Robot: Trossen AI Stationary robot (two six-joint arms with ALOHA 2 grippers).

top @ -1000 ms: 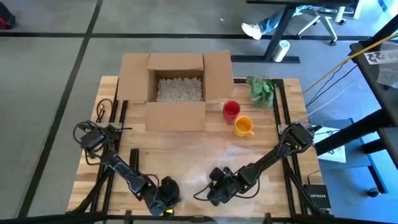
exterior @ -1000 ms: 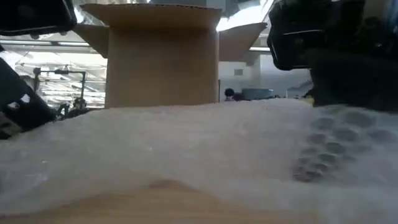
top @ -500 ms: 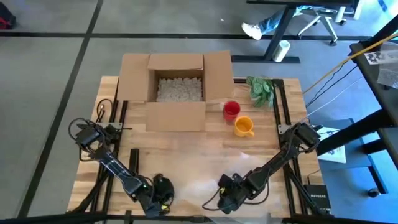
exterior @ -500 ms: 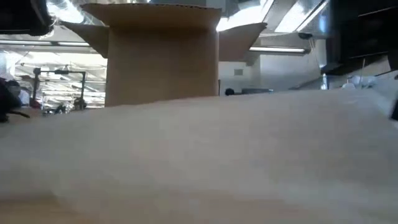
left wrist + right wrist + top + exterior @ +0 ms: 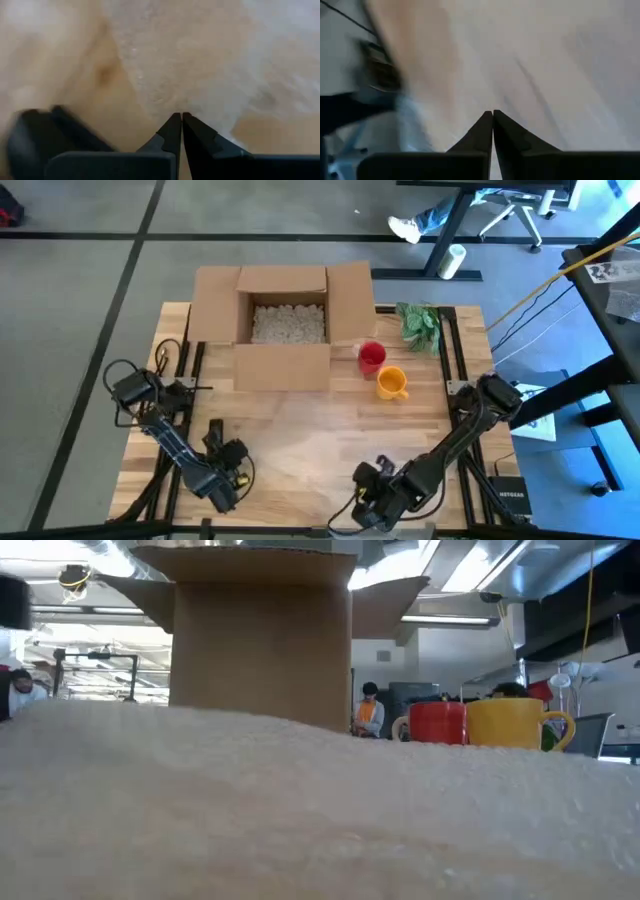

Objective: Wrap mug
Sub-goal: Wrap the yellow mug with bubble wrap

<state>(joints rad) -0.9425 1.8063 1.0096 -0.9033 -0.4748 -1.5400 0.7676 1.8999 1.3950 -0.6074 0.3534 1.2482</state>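
1. Yellow mug (image 5: 391,383) stands upright on the table (image 5: 430,420), handle toward the right edge, just in front of the red mug (image 5: 371,356).
2. Bubble wrap (image 5: 320,445) lies flat across the middle, long side left to right.
3. Left gripper (image 5: 222,468) sits at the wrap's left edge, fingers pressed together.
4. Right gripper (image 5: 372,498) sits at the front edge, fingers closed too.

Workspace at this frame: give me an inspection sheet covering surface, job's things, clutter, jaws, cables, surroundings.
Surface: wooden table, clear bubble wrap spread across its middle.
Job's things: red mug and yellow mug beside the cardboard box, unwrapped.
Clutter: green plant sprig behind the mugs.
Jaws: left gripper and right gripper shut, at the near edge.
Cables: black loops at the left arm base.
Surroundings: a person stands beyond the table.
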